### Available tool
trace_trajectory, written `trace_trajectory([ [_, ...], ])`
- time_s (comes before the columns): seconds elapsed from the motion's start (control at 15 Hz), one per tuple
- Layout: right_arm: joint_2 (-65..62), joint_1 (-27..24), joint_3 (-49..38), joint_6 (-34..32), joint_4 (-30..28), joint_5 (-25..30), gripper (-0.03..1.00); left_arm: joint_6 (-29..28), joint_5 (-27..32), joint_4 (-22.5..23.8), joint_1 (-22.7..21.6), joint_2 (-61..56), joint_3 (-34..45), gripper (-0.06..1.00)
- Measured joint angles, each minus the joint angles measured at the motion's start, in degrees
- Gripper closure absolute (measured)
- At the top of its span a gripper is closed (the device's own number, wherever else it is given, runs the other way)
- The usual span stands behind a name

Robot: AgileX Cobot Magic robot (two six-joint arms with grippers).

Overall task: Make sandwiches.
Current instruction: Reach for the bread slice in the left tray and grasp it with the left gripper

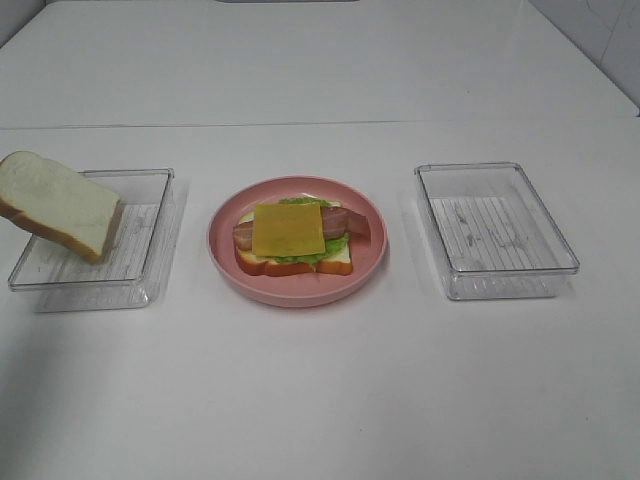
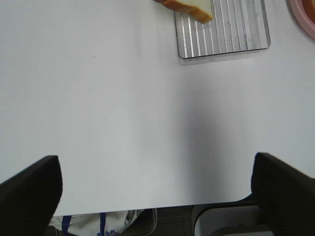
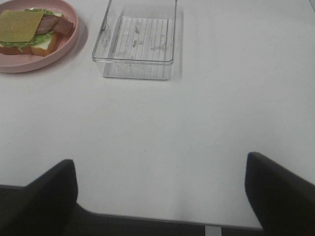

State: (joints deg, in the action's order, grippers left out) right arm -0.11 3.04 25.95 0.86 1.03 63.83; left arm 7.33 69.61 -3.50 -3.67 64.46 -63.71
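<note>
Both grippers are hanging well above the near edge of the white table (image 1: 320, 400), each with its dark fingers spread wide and nothing between them: the left gripper (image 2: 156, 189) and the right gripper (image 3: 161, 194) are showing only bare tabletop in the gap. Under the table edge, the left wrist view is catching a strip of floor with a white bag with blue print (image 2: 98, 223). Farther in, three things are sitting in a row across the table. The pink plate (image 1: 297, 241) is lying in the middle, carrying the open sandwich (image 1: 296, 238): a bread slice, lettuce, bacon and a cheese square (image 1: 288, 229) on top. On the left a clear tray (image 1: 95, 240) is holding a second bread slice (image 1: 60, 205), which is leaning tilted over its left rim. On the right another tray (image 1: 495, 230) is standing well apart from the plate. Beyond them the table is running back to a seam, and a white tiled wall (image 1: 610, 30) is showing at the far right.
</note>
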Motion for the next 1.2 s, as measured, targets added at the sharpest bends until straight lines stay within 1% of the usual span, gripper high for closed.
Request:
trace_trajectory([
  [0.13, 0.0, 0.0, 0.0, 0.0, 0.0, 0.0, 0.08, 1.3, -0.1, -0.8, 0.0, 8.7, -5.8, -0.02],
  [0.2, 0.0, 0.0, 0.0, 0.0, 0.0, 0.0, 0.08, 1.4, -0.1, -1.0, 0.0, 10.4, -7.0, -0.02],
  [0.33, 0.0, 0.0, 0.0, 0.0, 0.0, 0.0, 0.08, 2.5, -0.1, -2.3, 0.0, 18.3, -12.2, -0.02],
  [0.4, 0.0, 0.0, 0.0, 0.0, 0.0, 0.0, 0.08, 3.0, -0.2, -2.8, 0.0, 25.0, -16.6, -0.02],
  [0.47, 0.0, 0.0, 0.0, 0.0, 0.0, 0.0, 0.08, 3.2, -0.2, -3.0, 0.0, 26.4, -17.5, -0.02],
  [0.67, 0.0, 0.0, 0.0, 0.0, 0.0, 0.0, 0.08, 4.8, -0.2, -3.5, -0.3, 35.4, -22.7, -0.02],
  [0.87, 0.0, 0.0, 0.0, 0.0, 0.0, 0.0, 0.08, 6.4, -0.1, -4.8, -2.8, 41.8, -27.2, -0.02],
  [0.93, 0.0, 0.0, 0.0, 0.0, 0.0, 0.0, 0.08, 7.4, -0.1, -5.9, -4.2, 43.9, -28.9, -0.02],
  [1.0, 0.0, 0.0, 0.0, 0.0, 0.0, 0.0, 0.08, 10.2, -0.1, -9.7, -6.8, 48.1, -31.9, -0.02],
  [1.07, 0.0, 0.0, 0.0, 0.0, 0.0, 0.0, 0.08, 11.6, -0.1, -11.3, -7.5, 50.2, -33.3, -0.02],
  [1.2, 0.0, 0.0, 0.0, 0.0, 0.0, 0.0, 0.08, 13.4, -0.1, -12.9, -8.0, 53.2, -35.6, -0.02],
])
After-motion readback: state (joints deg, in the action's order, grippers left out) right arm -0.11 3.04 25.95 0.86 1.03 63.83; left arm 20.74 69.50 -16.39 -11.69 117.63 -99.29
